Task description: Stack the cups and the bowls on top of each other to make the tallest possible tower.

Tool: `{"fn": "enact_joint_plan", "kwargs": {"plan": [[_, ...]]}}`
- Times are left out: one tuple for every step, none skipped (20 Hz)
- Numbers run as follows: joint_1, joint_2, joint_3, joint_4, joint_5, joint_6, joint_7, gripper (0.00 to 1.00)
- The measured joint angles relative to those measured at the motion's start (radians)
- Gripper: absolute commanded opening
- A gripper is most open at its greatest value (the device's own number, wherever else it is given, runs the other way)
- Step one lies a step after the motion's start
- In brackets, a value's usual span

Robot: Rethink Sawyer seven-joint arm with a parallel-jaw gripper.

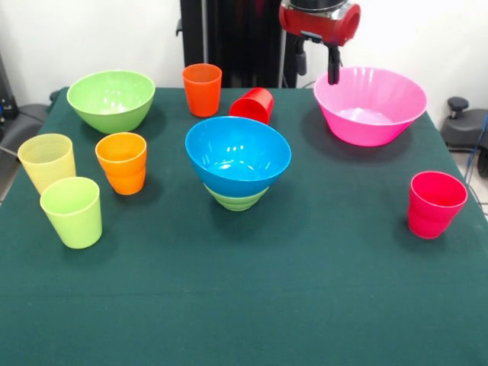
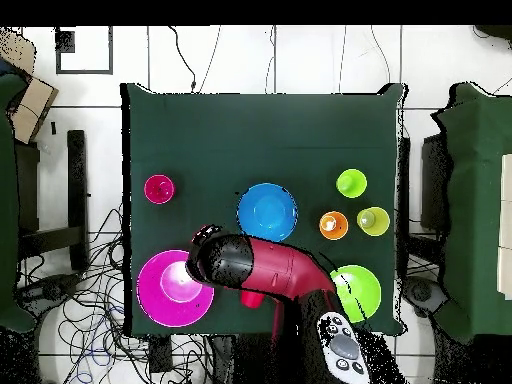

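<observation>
The gripper [image 1: 333, 72] hangs over the far rim of the pink bowl [image 1: 371, 114], the blue bowl [image 1: 237, 154] well off to one side; its fingers are spread.

Six cups: pale yellow [image 1: 46, 160], lime green [image 1: 72, 211], two orange [image 1: 122, 162] [image 1: 202, 88], red [image 1: 252, 104], pinkish-red [image 1: 435, 203]. Four bowls: pink [image 1: 370, 104], blue [image 1: 238, 155], large green [image 1: 111, 100], small green [image 1: 236, 200].
</observation>
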Motion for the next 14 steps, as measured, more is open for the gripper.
{"fn": "enact_joint_plan", "kwargs": {"plan": [[0.000, 0.000, 0.001, 0.004, 0.001, -0.001, 0.000, 1.00], [0.000, 0.000, 0.002, 0.006, 0.002, -0.002, 0.000, 1.00], [0.002, 0.000, 0.004, 0.014, 0.002, -0.002, 0.000, 1.00], [0.002, 0.000, 0.004, 0.016, 0.002, -0.002, 0.000, 1.00], [0.003, 0.001, 0.004, 0.018, 0.002, -0.002, 0.000, 1.00], [0.003, 0.002, 0.004, 0.020, 0.002, -0.002, 0.000, 1.00], [0.004, 0.004, 0.004, 0.021, 0.001, -0.002, 0.000, 1.00], [0.004, 0.005, 0.004, 0.021, 0.001, -0.002, 0.000, 1.00], [0.004, 0.006, 0.004, 0.021, 0.001, -0.002, 0.000, 1.00], [0.005, 0.008, 0.004, 0.021, 0.001, -0.002, 0.000, 1.00], [0.005, 0.009, 0.004, 0.021, 0.001, -0.002, 0.000, 1.00], [0.005, 0.011, 0.004, 0.021, 0.001, -0.002, 0.000, 1.00], [0.005, 0.011, 0.004, 0.021, 0.001, -0.002, 0.000, 1.00], [0.005, 0.013, 0.004, 0.021, 0.001, -0.002, 0.000, 1.00]]}}
